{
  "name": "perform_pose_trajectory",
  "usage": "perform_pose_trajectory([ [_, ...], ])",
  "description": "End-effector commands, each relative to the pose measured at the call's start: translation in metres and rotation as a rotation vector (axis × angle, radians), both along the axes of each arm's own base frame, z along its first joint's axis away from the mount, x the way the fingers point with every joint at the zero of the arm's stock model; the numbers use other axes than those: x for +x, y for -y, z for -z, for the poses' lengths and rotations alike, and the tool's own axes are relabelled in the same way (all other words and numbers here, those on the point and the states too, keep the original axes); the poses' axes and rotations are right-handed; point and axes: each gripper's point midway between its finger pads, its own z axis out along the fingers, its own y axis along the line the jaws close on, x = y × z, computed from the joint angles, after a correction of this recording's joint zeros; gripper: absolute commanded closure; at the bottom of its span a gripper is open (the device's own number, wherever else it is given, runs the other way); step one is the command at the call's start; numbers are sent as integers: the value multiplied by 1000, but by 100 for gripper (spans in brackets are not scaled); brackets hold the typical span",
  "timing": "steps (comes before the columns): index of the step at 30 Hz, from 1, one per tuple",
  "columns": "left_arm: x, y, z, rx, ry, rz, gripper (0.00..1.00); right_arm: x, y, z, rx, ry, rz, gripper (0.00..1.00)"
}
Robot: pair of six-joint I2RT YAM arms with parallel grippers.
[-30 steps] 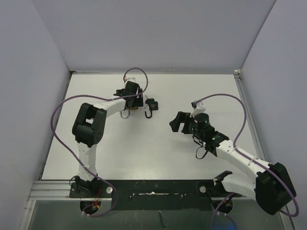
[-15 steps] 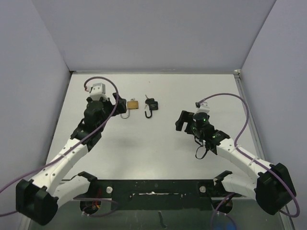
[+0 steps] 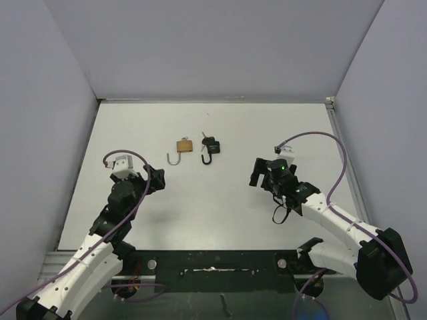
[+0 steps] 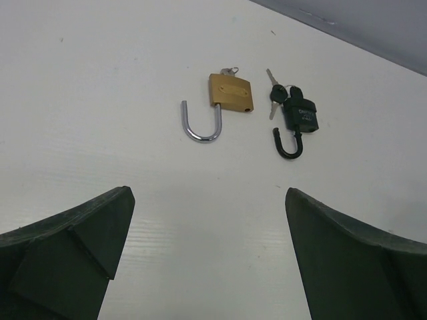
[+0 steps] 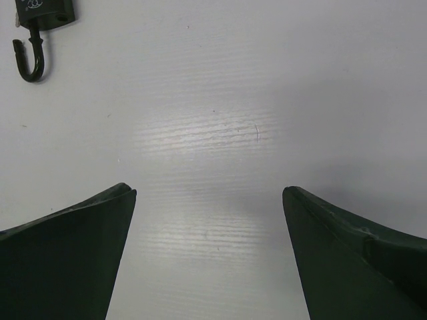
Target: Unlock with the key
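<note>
On the white worktop [image 3: 233, 127], a brass padlock [image 3: 185, 145] and a black padlock [image 3: 212, 145] with keys [image 4: 272, 99] lie upper centre, shackles pointing down-frame. The left hand [image 3: 153, 179], wide open and empty, is nearer the brass one. The right hand [image 3: 255, 172], likewise, is nearer the black.

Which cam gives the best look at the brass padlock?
Left wrist: the brass padlock sits centred and large, shackle swung open, key at its far end. Top external shows it small. Right wrist misses it, catching only the black padlock.
</note>
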Motion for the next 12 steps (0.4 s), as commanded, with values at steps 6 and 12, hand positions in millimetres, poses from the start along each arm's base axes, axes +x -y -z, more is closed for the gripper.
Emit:
perform_pose_trajectory([
  [6,1,-4,-5,-60,36,-44,2,22,-9,-27,17,110,-9,2],
  [12,3,1,-8,-69,34,-24,2,18,-9,-37,41,150,-2,2],
])
